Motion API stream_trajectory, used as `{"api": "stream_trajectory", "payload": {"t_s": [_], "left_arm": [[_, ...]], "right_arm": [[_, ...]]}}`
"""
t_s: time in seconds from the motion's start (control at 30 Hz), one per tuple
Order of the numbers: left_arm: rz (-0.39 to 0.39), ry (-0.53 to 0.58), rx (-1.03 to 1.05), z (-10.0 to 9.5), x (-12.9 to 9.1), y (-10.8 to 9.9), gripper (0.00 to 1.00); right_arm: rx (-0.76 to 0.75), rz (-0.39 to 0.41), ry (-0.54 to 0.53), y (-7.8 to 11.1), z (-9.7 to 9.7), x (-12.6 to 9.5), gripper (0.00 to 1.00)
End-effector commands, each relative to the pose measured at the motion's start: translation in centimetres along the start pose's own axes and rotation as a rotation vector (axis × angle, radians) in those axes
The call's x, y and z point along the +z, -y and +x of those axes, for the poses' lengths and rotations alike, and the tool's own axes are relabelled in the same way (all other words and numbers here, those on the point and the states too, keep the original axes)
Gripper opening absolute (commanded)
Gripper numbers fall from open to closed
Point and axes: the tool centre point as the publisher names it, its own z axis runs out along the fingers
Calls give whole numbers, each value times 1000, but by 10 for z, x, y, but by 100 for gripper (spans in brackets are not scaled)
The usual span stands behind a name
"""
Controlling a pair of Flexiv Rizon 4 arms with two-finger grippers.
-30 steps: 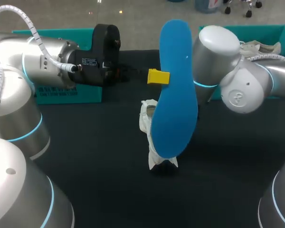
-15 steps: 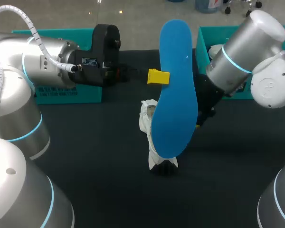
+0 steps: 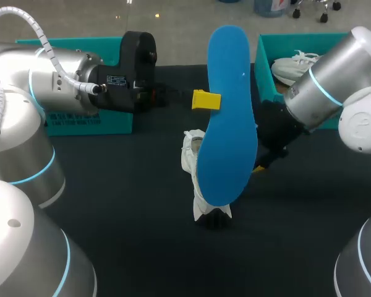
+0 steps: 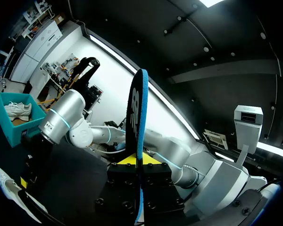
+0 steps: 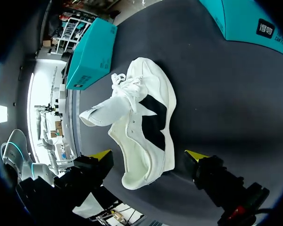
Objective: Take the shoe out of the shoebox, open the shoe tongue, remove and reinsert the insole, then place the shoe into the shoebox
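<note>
Shoe [image 5: 146, 113]: right gripper [image 5: 148, 154] has drawn back.

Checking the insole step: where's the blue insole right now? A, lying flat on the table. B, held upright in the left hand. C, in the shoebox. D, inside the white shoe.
B: the blue insole stands on end, pinched in the left hand, outside the white shoe.

From the head view, can make out only slivers of the white shoe [image 3: 190, 154] behind the blue insole [image 3: 226, 117] — likewise the right gripper's fingertips, hidden but for a yellow speck. Cannot see the far finger of the left gripper [image 3: 208, 99].
</note>
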Motion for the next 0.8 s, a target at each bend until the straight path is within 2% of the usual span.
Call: {"api": "stream_trajectory", "payload": {"t_s": [0.03,0.17,0.5,0.63,0.8], "left_arm": [[0,0,0,0,1,0,0],[0,0,0,0,1,0,0],[0,0,0,0,1,0,0],[0,0,0,0,1,0,0],[0,0,0,0,1,0,0]], "right_arm": [[-3,-10,-105,-7,-2,-14,100],[-5,1,-277,-20,-5,-41,100],[-80,15,-563,-52,5,-101,100],[-60,-31,-659,-61,10,-121,100],[-63,-129,-702,-69,18,-142,100]]}}
